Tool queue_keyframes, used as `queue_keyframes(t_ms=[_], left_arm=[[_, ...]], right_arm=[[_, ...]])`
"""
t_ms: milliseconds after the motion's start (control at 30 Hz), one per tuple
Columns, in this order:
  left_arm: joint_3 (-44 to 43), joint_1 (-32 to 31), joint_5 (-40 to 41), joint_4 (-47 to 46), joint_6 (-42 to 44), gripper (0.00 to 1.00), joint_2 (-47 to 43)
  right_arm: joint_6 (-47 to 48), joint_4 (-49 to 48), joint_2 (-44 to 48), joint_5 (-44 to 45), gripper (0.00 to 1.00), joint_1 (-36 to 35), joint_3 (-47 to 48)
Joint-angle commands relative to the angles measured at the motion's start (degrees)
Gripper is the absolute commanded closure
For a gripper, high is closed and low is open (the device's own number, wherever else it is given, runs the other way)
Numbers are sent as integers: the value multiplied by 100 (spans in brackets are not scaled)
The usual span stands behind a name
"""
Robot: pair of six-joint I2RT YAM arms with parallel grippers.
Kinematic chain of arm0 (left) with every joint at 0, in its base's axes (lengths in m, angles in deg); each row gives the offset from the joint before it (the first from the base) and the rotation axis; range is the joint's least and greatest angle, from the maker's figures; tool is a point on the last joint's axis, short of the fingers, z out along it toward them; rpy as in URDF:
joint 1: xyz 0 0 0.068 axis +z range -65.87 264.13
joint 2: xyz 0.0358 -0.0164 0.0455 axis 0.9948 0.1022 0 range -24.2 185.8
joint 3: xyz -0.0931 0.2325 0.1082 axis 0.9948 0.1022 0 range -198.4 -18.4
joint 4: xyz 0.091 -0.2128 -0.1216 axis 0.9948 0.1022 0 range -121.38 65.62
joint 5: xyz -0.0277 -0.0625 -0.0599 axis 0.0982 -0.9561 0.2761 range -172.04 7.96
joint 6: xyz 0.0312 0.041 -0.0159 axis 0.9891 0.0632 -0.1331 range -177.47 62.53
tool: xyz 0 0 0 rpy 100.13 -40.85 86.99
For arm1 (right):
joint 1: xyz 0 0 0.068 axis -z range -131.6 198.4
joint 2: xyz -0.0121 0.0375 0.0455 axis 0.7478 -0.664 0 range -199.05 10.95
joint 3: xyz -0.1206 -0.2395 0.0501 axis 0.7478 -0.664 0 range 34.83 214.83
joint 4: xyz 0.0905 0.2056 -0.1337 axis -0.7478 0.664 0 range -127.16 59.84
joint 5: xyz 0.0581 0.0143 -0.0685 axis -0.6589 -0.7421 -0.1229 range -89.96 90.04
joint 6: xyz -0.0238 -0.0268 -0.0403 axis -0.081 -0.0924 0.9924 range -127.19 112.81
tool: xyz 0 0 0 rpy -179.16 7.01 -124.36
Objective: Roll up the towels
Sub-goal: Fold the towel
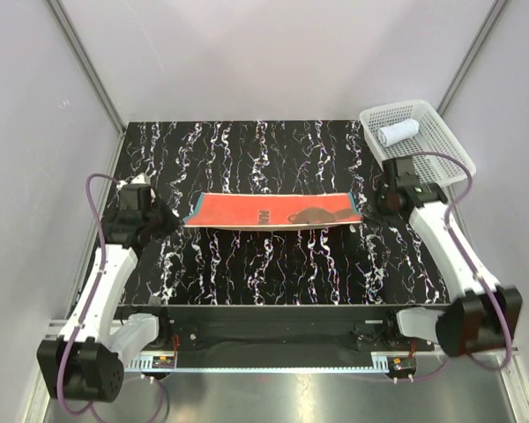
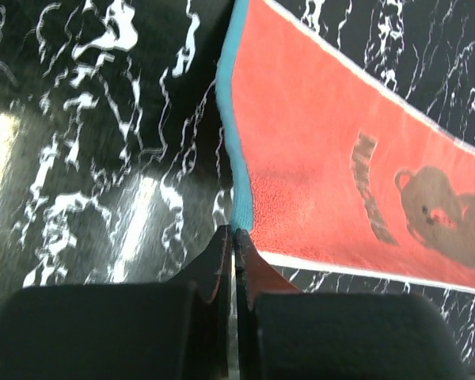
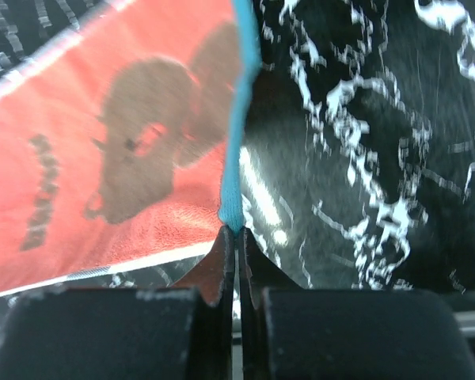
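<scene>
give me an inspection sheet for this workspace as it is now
surface: black white-veined table, no spills seen
job's things: orange-red towel spread between both grippers; white towel rolled, in the basket
clutter: white mesh basket at far right corner
grippers: left gripper shut on towel's teal edge; right gripper shut on opposite teal edge
cables: purple cables looping by each arm, off the towel
surroundings: plain pale walls, nothing else seen

open tabletop (image 1: 247,150); basket (image 1: 436,132) far right
</scene>
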Motion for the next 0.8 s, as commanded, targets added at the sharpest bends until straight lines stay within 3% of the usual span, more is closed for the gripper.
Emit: queue_keyframes(t_ms=[0,100,200,767], left_arm=[[211,39,-2,408,60,100,-592],[422,48,-160,576,-46,100,-944],[598,48,-222,532,-90,100,-1094],[-315,48,-494,-294,437,100,1259]], right_arm=[[-448,228,927,-82,100,23,-462],[-651,403,1717,-398,100,23,-815],[-678,457,1843,-495,100,23,-1087],[-370,-334,147,-258,100,31,-578]])
